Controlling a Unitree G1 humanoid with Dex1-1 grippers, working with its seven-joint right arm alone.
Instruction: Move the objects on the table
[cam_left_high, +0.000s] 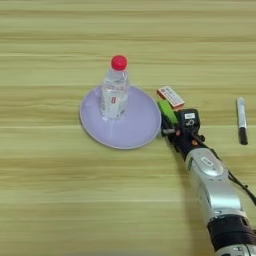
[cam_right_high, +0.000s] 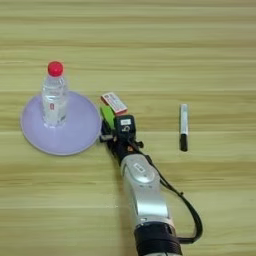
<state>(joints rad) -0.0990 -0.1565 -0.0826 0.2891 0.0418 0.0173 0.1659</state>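
Claw (cam_left_high: 166, 126) meets a small bright-green oblong block (cam_left_high: 168, 111).

The table (cam_left_high: 60, 200) is light-yellow wood with a streaky plank grain and a smooth, faintly satin face. On it, the bottle (cam_left_high: 114, 95) is clear glossy plastic with a smooth red cap, standing on a matt lilac plate (cam_left_high: 135, 130) that looks like plastic. At the plate's 3 o'clock edge the green block (cam_left_high: 167, 111) looks smooth, the red-and-white box (cam_left_high: 170, 97) like printed card, and the forearm (cam_left_high: 214, 187) is smooth silver with a soft sheen.
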